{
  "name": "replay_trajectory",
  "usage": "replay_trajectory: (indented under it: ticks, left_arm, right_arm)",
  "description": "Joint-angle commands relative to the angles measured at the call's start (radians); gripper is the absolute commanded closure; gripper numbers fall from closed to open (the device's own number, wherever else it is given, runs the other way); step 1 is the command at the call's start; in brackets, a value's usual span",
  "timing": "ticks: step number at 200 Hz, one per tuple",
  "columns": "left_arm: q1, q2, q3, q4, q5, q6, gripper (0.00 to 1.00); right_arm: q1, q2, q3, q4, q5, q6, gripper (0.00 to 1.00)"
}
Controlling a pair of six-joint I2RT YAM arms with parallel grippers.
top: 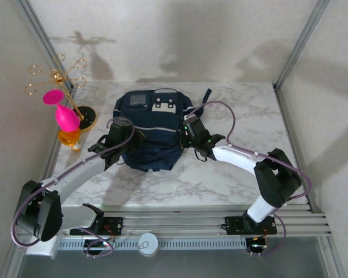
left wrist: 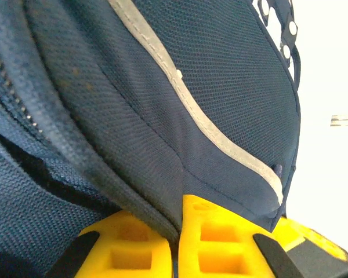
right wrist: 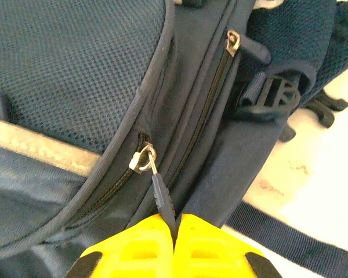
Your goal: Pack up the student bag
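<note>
The student bag (top: 153,130) lies flat toward the far middle of the marble table (top: 220,179), front pocket up, and I have a claw on each side of it. My left claw (left wrist: 177,243) is pinched narrow on a fold of the bag's fabric at its left edge, just below the light stripe (left wrist: 191,110). My right claw (right wrist: 175,223) is closed on the black zipper pull (right wrist: 161,196) at the bag's right side, where the pull hangs from the metal slider (right wrist: 142,159).

I judge the bag soft and light. The woven cloth sags and creases, so it will bunch rather than hold its shape, and it may slide on the smooth table unless anchored. The piped seams and the pull are the firm places to grip. The pull is thin and could slip out if I tug off the line of the zipper.
</note>
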Motion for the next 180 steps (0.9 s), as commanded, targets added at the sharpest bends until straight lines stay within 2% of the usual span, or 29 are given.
replay_trajectory:
  ticks: [1,21,35,44,48,56,70,77,86,97,100,109,129,147,162,172,180]
  left_arm:
    - [0.032,-0.006,0.025,-0.078,-0.041,0.096,1.0]
    - [0.032,0.01,0.034,-0.076,-0.031,0.113,1.0]
    - [0.032,0.021,0.045,-0.075,-0.029,0.126,1.0]
    - [0.032,0.029,0.052,-0.072,-0.027,0.138,1.0]
    - [0.032,0.031,0.055,-0.074,-0.026,0.143,1.0]
    - [0.03,0.032,0.062,-0.076,-0.02,0.159,0.88]
    - [0.029,0.004,0.053,-0.066,-0.009,0.188,0.58]
    - [0.029,-0.021,0.04,-0.057,-0.012,0.205,0.46]
    - [0.029,-0.058,0.025,-0.051,-0.035,0.233,0.33]
    - [0.029,-0.103,0.007,-0.053,-0.105,0.279,0.18]
    - [0.029,-0.111,0.002,-0.056,-0.131,0.292,0.13]
    - [0.031,-0.143,-0.011,-0.065,-0.242,0.333,0.01]
    - [0.035,-0.187,-0.056,-0.056,-0.543,0.427,0.01]
    - [0.036,-0.214,-0.167,0.087,-0.819,0.54,0.0]
    - [0.056,-0.229,-0.274,0.281,-0.879,0.69,0.0]
    - [0.069,-0.224,-0.337,0.416,-0.925,0.764,0.0]
    - [0.087,-0.21,-0.388,0.55,-0.922,0.826,0.0]
  right_arm:
    - [-0.073,0.047,0.064,-0.007,0.152,-0.022,1.0]
    - [-0.074,0.07,0.089,0.003,0.143,-0.046,1.0]
    - [-0.075,0.068,0.095,0.019,0.093,-0.068,1.0]
    - [-0.075,0.058,0.094,0.026,0.054,-0.081,0.94]
    - [-0.074,0.051,0.095,0.022,0.043,-0.082,0.88]
    - [-0.075,0.034,0.092,0.006,0.043,-0.075,0.79]
    - [-0.084,-0.011,0.077,-0.021,0.046,-0.06,0.62]
    - [-0.093,-0.046,0.062,-0.03,0.066,-0.047,0.52]
    - [-0.109,-0.09,0.036,-0.037,0.114,-0.028,0.35]
    - [-0.139,-0.148,-0.011,-0.028,0.199,0.001,0.07]
    - [-0.149,-0.164,-0.029,-0.024,0.235,0.016,0.02]
    - [-0.193,-0.215,-0.086,-0.002,0.304,0.058,0.01]
    - [-0.308,-0.306,-0.244,0.133,0.415,0.058,0.01]
    - [-0.417,-0.342,-0.361,0.294,0.467,-0.04,0.01]
    - [-0.503,-0.353,-0.432,0.401,0.451,-0.088,0.01]
    - [-0.534,-0.339,-0.51,0.576,0.439,-0.165,0.01]
    - [-0.558,-0.314,-0.564,0.694,0.433,-0.198,0.01]
